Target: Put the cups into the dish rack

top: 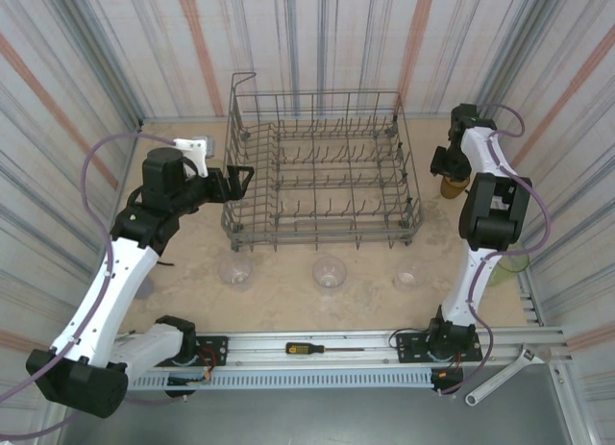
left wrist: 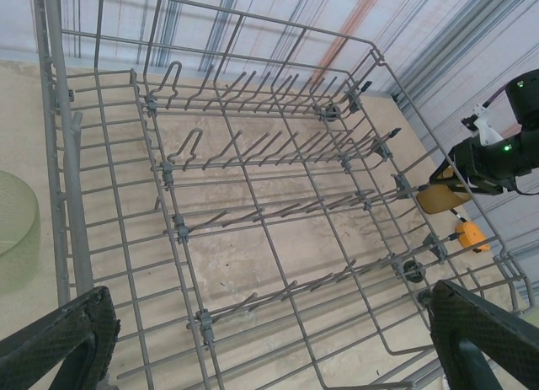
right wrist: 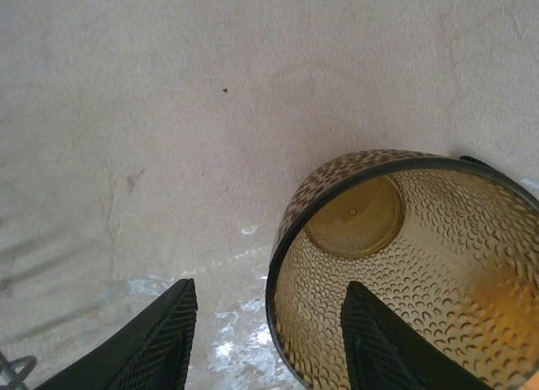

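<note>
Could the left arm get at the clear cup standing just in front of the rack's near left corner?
Probably yes. The left hand hangs open by the dish rack's left side, and the clear cup stands nearby on the table with nothing between them.

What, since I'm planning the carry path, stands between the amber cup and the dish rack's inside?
Only the dish rack's own tall right side wall; the amber cup sits just outside it. Nothing else visible lies between.
</note>
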Robot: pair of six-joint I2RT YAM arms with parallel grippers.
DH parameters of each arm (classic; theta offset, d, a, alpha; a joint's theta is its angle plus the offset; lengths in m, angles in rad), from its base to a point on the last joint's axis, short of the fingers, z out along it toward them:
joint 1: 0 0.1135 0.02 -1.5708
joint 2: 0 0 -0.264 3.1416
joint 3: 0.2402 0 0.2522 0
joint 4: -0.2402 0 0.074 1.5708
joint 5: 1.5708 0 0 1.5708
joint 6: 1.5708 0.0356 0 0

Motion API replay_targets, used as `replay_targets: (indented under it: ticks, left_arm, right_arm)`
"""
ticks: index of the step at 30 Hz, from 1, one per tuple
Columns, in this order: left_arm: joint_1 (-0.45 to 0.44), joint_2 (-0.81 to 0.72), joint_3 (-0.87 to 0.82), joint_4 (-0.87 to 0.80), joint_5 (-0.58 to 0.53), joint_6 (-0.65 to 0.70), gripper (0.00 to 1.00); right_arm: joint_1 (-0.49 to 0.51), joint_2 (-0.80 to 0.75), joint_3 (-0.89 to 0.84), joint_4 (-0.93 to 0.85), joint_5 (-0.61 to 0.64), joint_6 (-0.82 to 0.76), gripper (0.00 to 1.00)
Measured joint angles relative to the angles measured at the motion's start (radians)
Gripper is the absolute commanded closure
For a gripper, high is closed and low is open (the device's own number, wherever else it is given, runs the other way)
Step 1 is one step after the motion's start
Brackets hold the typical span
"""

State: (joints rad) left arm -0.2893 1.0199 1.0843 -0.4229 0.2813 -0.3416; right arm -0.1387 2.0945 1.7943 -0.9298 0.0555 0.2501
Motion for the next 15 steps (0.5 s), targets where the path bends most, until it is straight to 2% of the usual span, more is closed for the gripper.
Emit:
replay_targets:
  ticks: [13, 15]
  left_arm:
    - [0.0, -0.011, -0.023, -0.001, -0.002, 0.001, 0.01]
    - [0.0, -0.011, -0.023, -0.001, -0.001, 0.001, 0.01]
  right_arm:
    - [0.001, 0.046, 0.049, -0.021, 0.031, -0.018, 0.86]
    - [0.001, 0.047, 0.052, -0.032, 0.03, -0.019, 0.96]
